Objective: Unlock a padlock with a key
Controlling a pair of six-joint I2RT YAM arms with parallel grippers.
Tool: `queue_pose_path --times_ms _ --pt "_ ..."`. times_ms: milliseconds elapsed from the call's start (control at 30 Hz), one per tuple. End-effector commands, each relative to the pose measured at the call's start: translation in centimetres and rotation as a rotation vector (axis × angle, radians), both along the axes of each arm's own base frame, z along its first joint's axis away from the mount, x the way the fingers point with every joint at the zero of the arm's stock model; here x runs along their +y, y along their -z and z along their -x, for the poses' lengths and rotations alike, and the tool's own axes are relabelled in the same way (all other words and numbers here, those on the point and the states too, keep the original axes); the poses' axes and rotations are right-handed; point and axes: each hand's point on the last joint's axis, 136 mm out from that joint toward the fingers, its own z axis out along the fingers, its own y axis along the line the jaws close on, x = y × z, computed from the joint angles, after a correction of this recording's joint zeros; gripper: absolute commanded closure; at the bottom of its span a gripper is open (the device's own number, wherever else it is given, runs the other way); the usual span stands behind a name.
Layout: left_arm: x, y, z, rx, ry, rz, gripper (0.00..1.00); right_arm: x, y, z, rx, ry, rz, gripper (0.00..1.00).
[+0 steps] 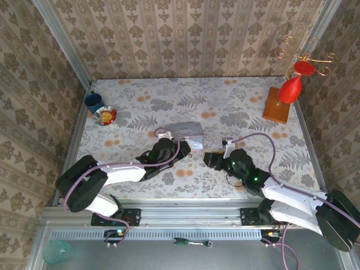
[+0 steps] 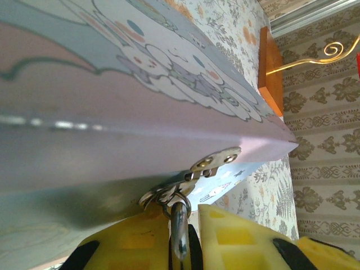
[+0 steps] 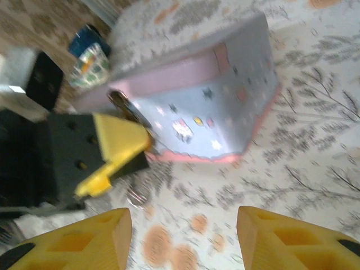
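A pastel tin box (image 1: 185, 130) with a cartoon lid lies mid-table. My left gripper (image 1: 171, 147) is at the middle of its near side. In the left wrist view the yellow fingers (image 2: 140, 236) are shut on a thin silver metal piece (image 2: 179, 225), the padlock seen edge-on, which hangs by a ring from the tin's hasp (image 2: 216, 159). My right gripper (image 1: 209, 159) stands open just right of it, with bare table between its fingers (image 3: 107, 236). A small round metal glint (image 3: 136, 197) lies on the table under the left gripper's finger (image 3: 118, 140). It is too blurred to name as the key.
A blue cup (image 1: 93, 102) and a small red-and-yellow dish (image 1: 105, 116) sit at the far left. A wooden block (image 1: 277, 105) with a gold wire stand and red pieces (image 1: 291, 89) stands at the far right. Patterned walls close three sides.
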Motion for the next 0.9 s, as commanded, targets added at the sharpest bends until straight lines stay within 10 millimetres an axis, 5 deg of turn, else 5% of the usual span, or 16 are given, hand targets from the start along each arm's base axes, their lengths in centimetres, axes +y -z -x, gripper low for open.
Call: queue_pose_path --times_ms 0,500,867 --pt "-1.7 -2.5 -0.2 -0.044 0.033 0.068 1.0 -0.7 1.6 0.1 -0.028 -0.011 0.131 0.47" --pt "-2.9 -2.5 1.2 -0.044 0.084 0.074 1.0 4.7 2.5 -1.4 0.151 -0.078 -0.003 0.52" --pt "-3.5 -2.2 1.3 -0.035 0.098 0.1 1.0 4.9 3.7 -0.5 0.184 -0.1 0.024 0.52"
